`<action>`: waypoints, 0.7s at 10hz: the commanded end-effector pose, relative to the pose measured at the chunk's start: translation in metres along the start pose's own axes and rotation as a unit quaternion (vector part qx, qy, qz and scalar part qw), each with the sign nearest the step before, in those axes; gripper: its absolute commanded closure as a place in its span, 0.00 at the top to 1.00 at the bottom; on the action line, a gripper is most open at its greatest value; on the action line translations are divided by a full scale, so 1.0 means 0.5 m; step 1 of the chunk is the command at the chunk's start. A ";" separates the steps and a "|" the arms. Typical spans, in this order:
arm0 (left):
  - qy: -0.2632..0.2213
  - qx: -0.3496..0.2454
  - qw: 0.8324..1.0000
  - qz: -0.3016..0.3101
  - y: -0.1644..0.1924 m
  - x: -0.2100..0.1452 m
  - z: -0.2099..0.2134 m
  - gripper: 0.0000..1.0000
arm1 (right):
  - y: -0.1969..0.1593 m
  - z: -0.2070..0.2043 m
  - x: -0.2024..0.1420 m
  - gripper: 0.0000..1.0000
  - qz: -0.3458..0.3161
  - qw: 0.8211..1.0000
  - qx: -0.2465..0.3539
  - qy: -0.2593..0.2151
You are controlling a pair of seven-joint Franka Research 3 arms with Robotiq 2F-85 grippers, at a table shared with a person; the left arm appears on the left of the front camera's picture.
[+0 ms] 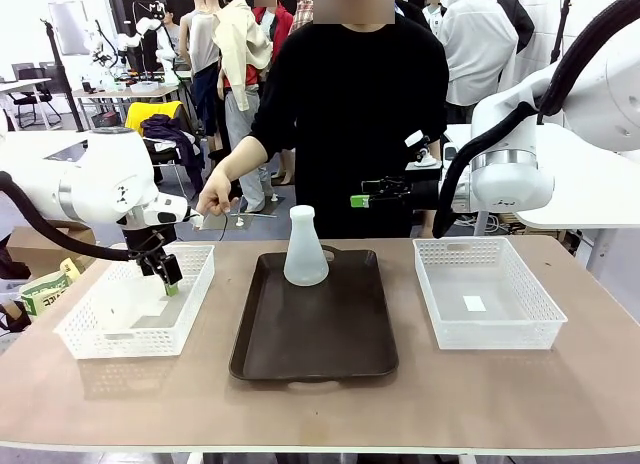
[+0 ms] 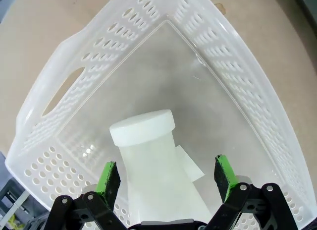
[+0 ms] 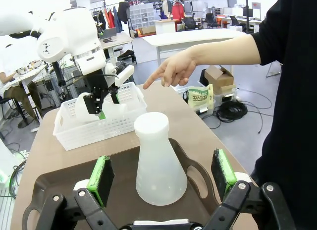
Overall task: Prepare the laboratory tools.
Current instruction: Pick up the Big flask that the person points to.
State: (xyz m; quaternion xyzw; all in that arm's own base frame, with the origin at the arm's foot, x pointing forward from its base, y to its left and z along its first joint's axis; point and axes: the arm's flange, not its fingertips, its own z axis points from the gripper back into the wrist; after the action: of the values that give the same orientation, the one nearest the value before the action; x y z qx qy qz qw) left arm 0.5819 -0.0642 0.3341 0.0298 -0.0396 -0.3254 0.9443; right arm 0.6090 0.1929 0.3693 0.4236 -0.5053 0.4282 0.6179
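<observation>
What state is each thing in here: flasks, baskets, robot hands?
tray flask: upright on the tray.
basket flask: lying in the left basket.
left gripper: open, straddling the basket flask.
right gripper: open, raised, aimed at the tray flask.
right basket: a small white slip inside.
person's hand: pointing toward the left basket.

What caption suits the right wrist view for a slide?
Right gripper, jaws open, faces an upright flask on the brown tray; a person's hand points toward the white basket.

The big table (image 1: 520, 404) is light brown and smooth. Behind it, white tables (image 3: 198, 37) and dark chairs (image 1: 35, 102) stand on a grey floor (image 3: 233, 136). A cardboard box (image 3: 218, 79) and black cables (image 3: 232, 110) lie on that floor, and the room is bright.
</observation>
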 end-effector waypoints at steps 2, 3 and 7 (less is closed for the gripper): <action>-0.006 -0.003 1.000 0.018 0.012 0.012 -0.014 1.00 | -0.003 -0.005 0.002 1.00 -0.005 1.000 0.002 0.006; -0.015 -0.007 1.000 0.020 0.015 0.016 -0.020 1.00 | -0.003 -0.005 0.002 1.00 -0.005 1.000 0.002 0.006; -0.022 -0.005 0.999 0.023 0.014 0.027 -0.009 0.46 | -0.003 -0.005 0.002 1.00 -0.005 1.000 0.002 0.006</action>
State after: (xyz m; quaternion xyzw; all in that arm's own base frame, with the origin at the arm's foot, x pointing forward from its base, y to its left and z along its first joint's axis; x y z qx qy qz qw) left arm 0.5931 -0.0658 0.3313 0.0228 -0.0571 -0.3172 0.9464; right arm 0.6090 0.1929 0.3693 0.4236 -0.5053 0.4282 0.6179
